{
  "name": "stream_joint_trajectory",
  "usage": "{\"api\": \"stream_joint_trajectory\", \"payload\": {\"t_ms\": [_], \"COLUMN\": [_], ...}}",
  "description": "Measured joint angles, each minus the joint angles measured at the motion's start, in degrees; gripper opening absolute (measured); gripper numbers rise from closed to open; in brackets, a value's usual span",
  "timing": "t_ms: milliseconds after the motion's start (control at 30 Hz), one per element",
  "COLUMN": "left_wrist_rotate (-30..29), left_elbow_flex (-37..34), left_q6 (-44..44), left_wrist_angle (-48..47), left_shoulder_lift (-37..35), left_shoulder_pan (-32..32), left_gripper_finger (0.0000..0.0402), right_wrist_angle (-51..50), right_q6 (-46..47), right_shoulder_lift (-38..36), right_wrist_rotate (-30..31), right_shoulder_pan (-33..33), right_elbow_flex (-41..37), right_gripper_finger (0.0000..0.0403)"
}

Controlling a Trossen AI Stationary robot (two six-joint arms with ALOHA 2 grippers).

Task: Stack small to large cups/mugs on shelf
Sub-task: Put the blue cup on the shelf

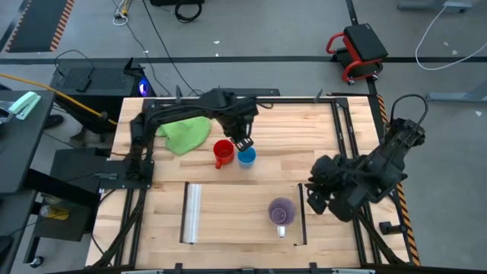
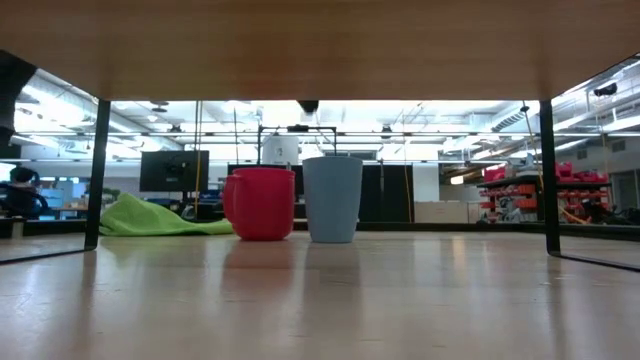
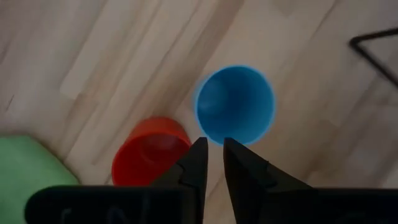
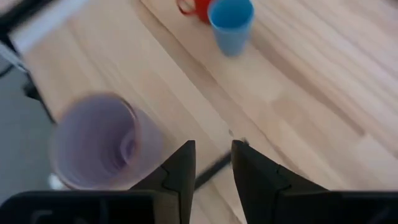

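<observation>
Hovering above the light-blue cup [image 1: 246,157], the left gripper [image 1: 243,142] has its fingers nearly closed on nothing. The red mug [image 1: 222,153] stands just beside that cup. The purple mug [image 1: 281,211] sits on the shelf [image 1: 236,217] (right gripper [image 1: 314,199] alongside, slightly parted, empty).

The right gripper [image 4: 212,163] shows its two dark fingers [image 4: 180,171] set slightly apart with nothing between them, above the pale wooden worktop [image 4: 311,106]. Just beside them stands the lilac mug [image 4: 99,146], seen from above with its mouth open, and a thin dark rail [image 4: 211,168] runs across the wood between the fingers. Well apart from these, farther along the boards, the light-blue cup [image 4: 231,23] stands upright with the red mug [image 4: 198,9] close beside it, its handle turned away from the blue one.
</observation>
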Motion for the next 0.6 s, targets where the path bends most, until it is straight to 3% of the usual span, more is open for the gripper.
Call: {"api": "stream_joint_trajectory", "payload": {"t_ms": [233,600], "left_wrist_rotate": [0.37,0.41], "left_elbow_flex": [-0.16,-0.18], "left_q6": [3.12,4.38], "left_wrist_angle": [-0.13,4.9], "left_shoulder_lift": [4.08,4.86], "left_shoulder_pan": [-0.48,-1.01], "left_gripper_finger": [0.0081,0.0105], "right_wrist_angle": [0.04,0.57], "right_q6": [11.09,12.47], "right_shoulder_lift": [-1.49,-1.45], "right_wrist_rotate": [-0.3,0.27], "right_shoulder_pan": [3.57,3.82], "right_elbow_flex": [-7.23,-8.01], "right_gripper_finger": [0.011,0.011]}}
